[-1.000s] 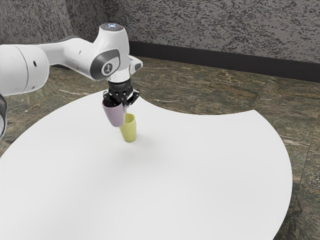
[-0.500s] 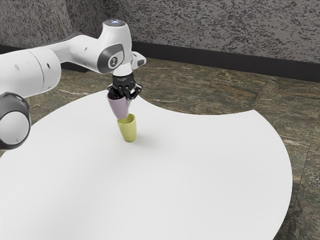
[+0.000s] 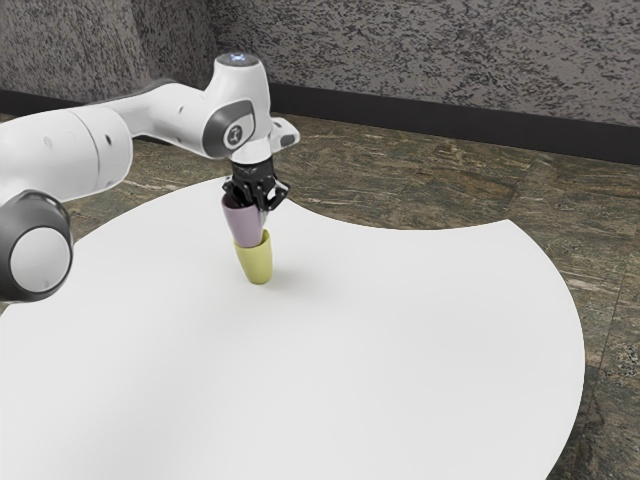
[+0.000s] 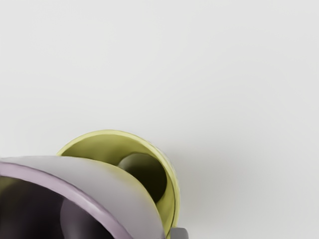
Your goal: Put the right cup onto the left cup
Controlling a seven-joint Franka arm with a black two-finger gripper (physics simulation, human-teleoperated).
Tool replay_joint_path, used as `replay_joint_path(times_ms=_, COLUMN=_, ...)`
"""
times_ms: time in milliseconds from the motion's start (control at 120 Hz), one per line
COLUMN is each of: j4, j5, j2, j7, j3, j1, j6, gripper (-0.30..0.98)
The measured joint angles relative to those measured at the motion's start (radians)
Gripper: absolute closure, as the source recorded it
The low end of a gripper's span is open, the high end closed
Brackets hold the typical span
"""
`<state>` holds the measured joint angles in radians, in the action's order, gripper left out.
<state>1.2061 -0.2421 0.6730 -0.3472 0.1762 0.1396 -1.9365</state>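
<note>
Exterior view: purple cup (image 3: 243, 224) hangs just below the gripper (image 3: 258, 204), which has it pinched by its wall, mouth up, slightly tilted. Its base is at the mouth of the upright yellow cup (image 3: 257, 264), can't tell how far in. Yellow cup stands on white table (image 3: 400, 350).

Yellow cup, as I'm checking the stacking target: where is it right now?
The yellow cup stands on the white table, toward the exterior view's left, its mouth partly hidden by the lower end of the lilac cup.
</note>
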Motion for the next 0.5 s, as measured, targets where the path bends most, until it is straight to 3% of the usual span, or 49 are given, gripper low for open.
replay_joint_path(times_ms=500, j4=-0.005, j5=0.001, j2=0.028, j7=0.055, j3=0.002, j1=0.000, j6=-0.020, gripper=0.77)
